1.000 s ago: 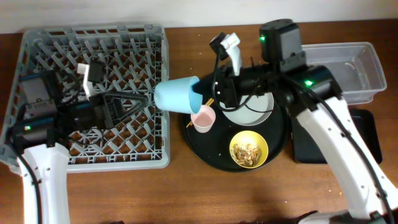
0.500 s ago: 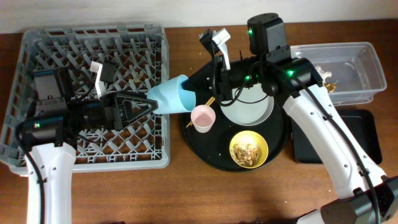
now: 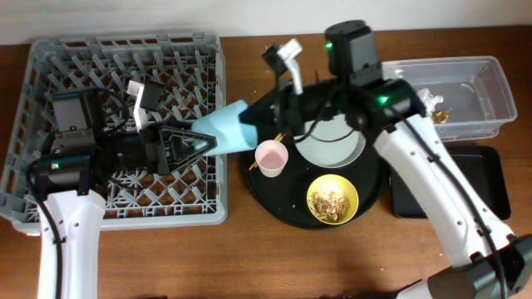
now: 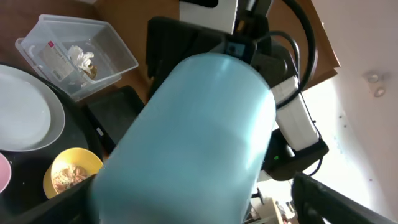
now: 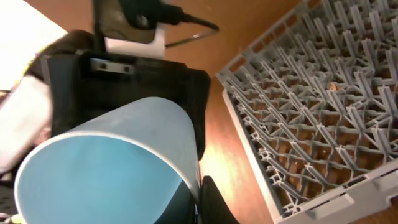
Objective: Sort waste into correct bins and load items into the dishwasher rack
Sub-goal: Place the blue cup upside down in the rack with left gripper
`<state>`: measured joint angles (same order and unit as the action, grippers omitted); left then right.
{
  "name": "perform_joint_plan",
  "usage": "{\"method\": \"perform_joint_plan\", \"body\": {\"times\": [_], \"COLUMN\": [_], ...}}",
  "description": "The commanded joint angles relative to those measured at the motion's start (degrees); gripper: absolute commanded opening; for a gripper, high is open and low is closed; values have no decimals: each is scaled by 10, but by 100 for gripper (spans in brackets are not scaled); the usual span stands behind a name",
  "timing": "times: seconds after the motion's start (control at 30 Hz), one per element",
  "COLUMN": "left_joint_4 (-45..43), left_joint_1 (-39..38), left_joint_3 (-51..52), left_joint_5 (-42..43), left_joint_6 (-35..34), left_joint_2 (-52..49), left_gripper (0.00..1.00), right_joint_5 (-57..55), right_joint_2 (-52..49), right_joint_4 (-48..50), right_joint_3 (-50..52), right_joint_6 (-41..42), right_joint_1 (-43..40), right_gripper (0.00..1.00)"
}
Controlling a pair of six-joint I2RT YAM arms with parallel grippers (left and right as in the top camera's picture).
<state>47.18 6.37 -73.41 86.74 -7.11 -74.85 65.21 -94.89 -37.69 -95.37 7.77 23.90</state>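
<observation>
Brown wood makes up the table point(image 3: 249, 257), and around its middle a round tray point(image 3: 283, 203) carries most of the dishes. Nearest on it is the bowl point(image 3: 310, 199), holding tan scraps point(image 3: 332, 203). At the right edge lies the black tray point(image 3: 490, 187), partly under the right arm. Farther back on the round tray the pink cup point(image 3: 271, 157) stands upright by its left rim, with the plate point(image 3: 332, 149) to its right. A short bit of the chopsticks point(image 3: 280, 136) shows between them. Beyond the pink cup the blue cup point(image 3: 226, 133) hangs on its side above the table, across the gap between the round tray and the rack point(image 3: 125, 39). Its mouth faces right and its closed end faces left. The right gripper point(image 3: 264, 131) is clamped on the mouth end, a finger point(image 5: 211, 199) pressed against the rim in its wrist view. The left gripper point(image 3: 199, 143) reaches from over the rack with its jaws spread wide, the closed end of the blue cup between them. Whether the fingers point(image 4: 329, 199) touch the cup I cannot tell. The rack fills the far left corner. In the far right corner sits the tub point(image 3: 490, 83), with tissue point(image 3: 428, 97) and a wrapper point(image 3: 440, 112) inside at its left end.
</observation>
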Motion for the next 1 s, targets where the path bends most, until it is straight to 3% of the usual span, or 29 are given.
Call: {"method": "perform_joint_plan", "body": {"times": [0.0,0.03,0.13,0.2,0.23,0.3,0.37,0.5,0.67,0.77,0.87,0.97], "left_joint_4": [-2,-2,-2,-2,-2,-2,-2,11,117,174,189,175], "left_joint_1": [-1,-1,-1,-1,-1,-1,0,1,49,89,117,126], "left_joint_3": [-9,-9,-9,-9,-9,-9,-9,-9,-21,-29,-27,-27], "left_joint_5": [5,6,7,7,5,-5,-57,-217,-563,-780,-890,-909], "left_joint_6": [3,3,3,3,3,3,3,3,2,-50,-117,-130], "left_joint_2": [0,0,0,0,0,0,0,1,18,19,12,-6], "left_gripper": [89,82,74,63,62,62,62,62,62,62,61,61], "right_joint_5": [-84,-88,-89,-89,-89,-90,-89,-90,-211,-294,-306,-306], "right_joint_2": [-3,-4,-4,-4,-3,-3,0,15,26,26,26,26], "right_joint_4": [2,9,22,21,21,21,18,-26,-178,-231,-248,-252], "right_joint_3": [-3,-3,-3,-3,-3,-3,-3,-3,-3,-3,-3,-3], "right_joint_6": [3,3,3,3,3,2,2,2,-16,-31,-31,-31], "right_joint_1": [32,32,32,32,31,25,3,-56,-90,-85,-85,-85], "right_gripper": [4,4,4,5,14,44,54,57,59,61,62,63]}}
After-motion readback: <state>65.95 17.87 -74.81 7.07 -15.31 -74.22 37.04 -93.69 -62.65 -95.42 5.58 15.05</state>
